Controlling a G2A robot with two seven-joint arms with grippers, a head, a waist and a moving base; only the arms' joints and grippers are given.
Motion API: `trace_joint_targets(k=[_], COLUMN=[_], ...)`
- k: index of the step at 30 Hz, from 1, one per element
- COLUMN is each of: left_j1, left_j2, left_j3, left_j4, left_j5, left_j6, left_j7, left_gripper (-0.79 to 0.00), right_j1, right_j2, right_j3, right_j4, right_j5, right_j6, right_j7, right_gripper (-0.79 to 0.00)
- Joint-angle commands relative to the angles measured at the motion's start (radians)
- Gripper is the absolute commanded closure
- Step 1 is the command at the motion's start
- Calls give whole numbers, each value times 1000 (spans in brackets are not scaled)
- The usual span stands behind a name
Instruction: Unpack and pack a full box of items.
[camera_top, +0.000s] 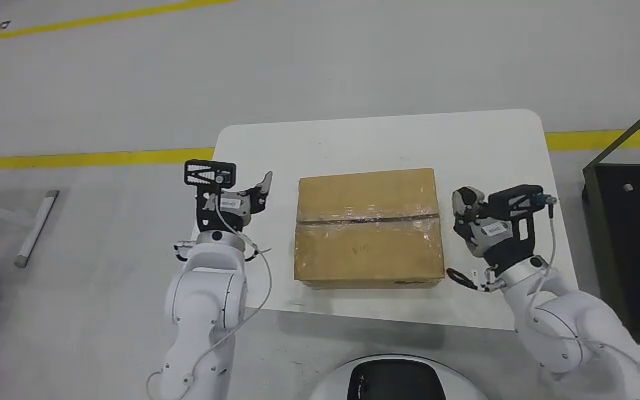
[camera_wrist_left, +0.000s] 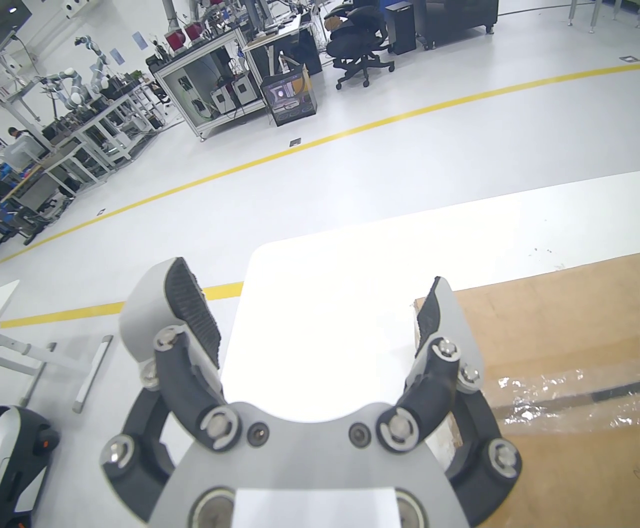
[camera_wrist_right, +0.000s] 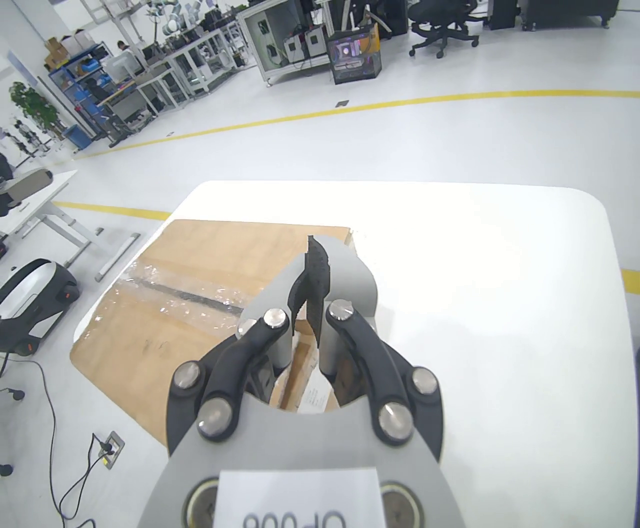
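Here the cardboard box (camera_top: 369, 227) sits shut near the middle of the white table (camera_top: 480, 140), its long sides running across the robot's front. Its top flaps meet in a seam covered by a strip of clear tape (camera_top: 370, 215) that runs from one short end to the other. Seen from the left wrist, the tape (camera_wrist_left: 550, 395) is wrinkled and glossy. The left gripper (camera_top: 240, 183) hangs over bare tabletop on the box's left side, near the box but apart from it and close to the table's left edge. Its two fingers are spread wide with nothing between them, the ribbed black pads (camera_wrist_left: 192, 310) facing each other. The right gripper (camera_top: 463, 205) is just beside the box's right end. Its fingers are pressed together, pad against pad, and hold nothing. In the right wrist view the right gripper (camera_wrist_right: 316, 260) lines up with the box's far right corner, and a white label (camera_wrist_right: 315, 395) on the box's end wall shows below the fingers. Whether the fingers touch the cardboard cannot be told. A yellow line (camera_top: 100, 158) crosses the grey floor beyond the table, and a dark cabinet (camera_top: 612, 220) stands off the table's right side.
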Motion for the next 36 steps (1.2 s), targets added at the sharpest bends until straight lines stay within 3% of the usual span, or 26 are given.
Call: trace_joint_targets(k=[1,5,11,16,24,36], left_j1=[2,4,14,27,31,16], left_j2=[0,0,1,1,-1,-5], left_j3=[-8,-28,-50,-54,-50,-23], left_j4=[-6,-13,-28,-34,-26,-5], left_j5=[4,17,22,26,27,24], left_j6=[10,27,32,31,28,21], left_j7=[5,4,0,-2,3,9], left_gripper=[-785,-785,-785,-785,-785,-785], right_j1=[61,231,470,569,536,347], right_j2=[-6,-30,-96,-144,-164,-121], right_j3=[-58,-232,-474,-595,-572,-367], right_j4=[30,126,287,405,456,334], right_j5=[-10,-83,-106,-126,-89,-146], right_j6=[-33,-94,-73,-31,40,27], right_j7=[10,30,22,21,8,74], right_gripper=[0,0,0,0,0,0])
